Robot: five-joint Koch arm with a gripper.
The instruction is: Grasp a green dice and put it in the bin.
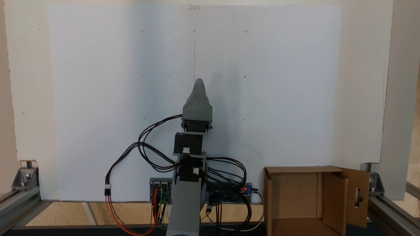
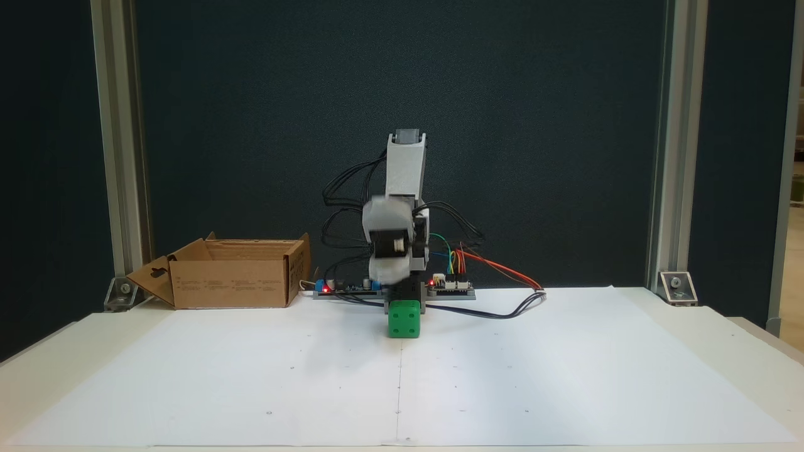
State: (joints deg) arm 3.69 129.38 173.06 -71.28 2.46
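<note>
White paper covers the bench closest to the camera that faces the arm, and the green dice sits on that sheet near its far edge, on the faint centre line. It rests flat, with a face of faint pips turned toward the camera. Being a cube, it has no long axis to line up with, so any square approach across two opposite faces should serve.

Directly above the dice, and a little to its left in this view, hang the fingers, pointing out roughly level and smeared by motion blur. A dark block shows between them and the top of the dice; I cannot tell whether it belongs to the fingers or to the base of the arm behind. The fingers are part open and above the dice, not touching it. From behind the arm a single grey tip of the fingers shows, with the other jaw hidden behind it.

My judgement is that the coming move turns on the drop straight down from the fingers onto the dice, which lies below them and slightly to the back, toward the arm's base.

Farther out, the cardboard box stands well apart, to the left of the fingers seen from the front and low on the right seen from behind. Its top is open, with a slotted flap folded outward.
</note>
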